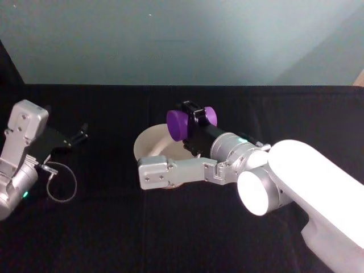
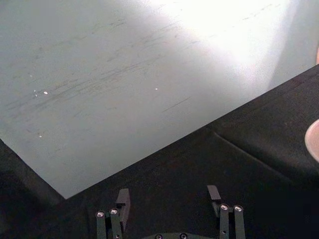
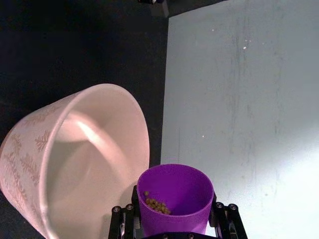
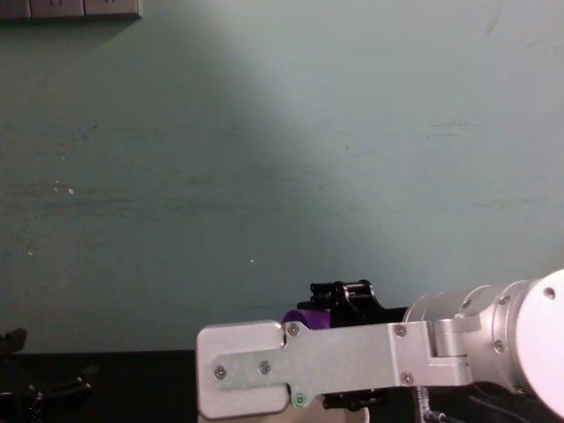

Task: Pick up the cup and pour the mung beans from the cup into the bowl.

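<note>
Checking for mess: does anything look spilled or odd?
Nothing odd. The purple plastic cup, tipped in the right gripper over the wide pale bowl, holds a few mung beans; no spill shows; the left gripper sits aside.

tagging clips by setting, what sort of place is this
Probably a robot lab test bench, not a kitchen: a table draped in black cloth, a bare pale green wall behind it, and the cup in the right gripper over the bowl, the left gripper parked open at the left.

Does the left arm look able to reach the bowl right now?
Probably yes: the open left claw sits left of the bowl across unobstructed table; the right claw holds the cup over its right side.
</note>
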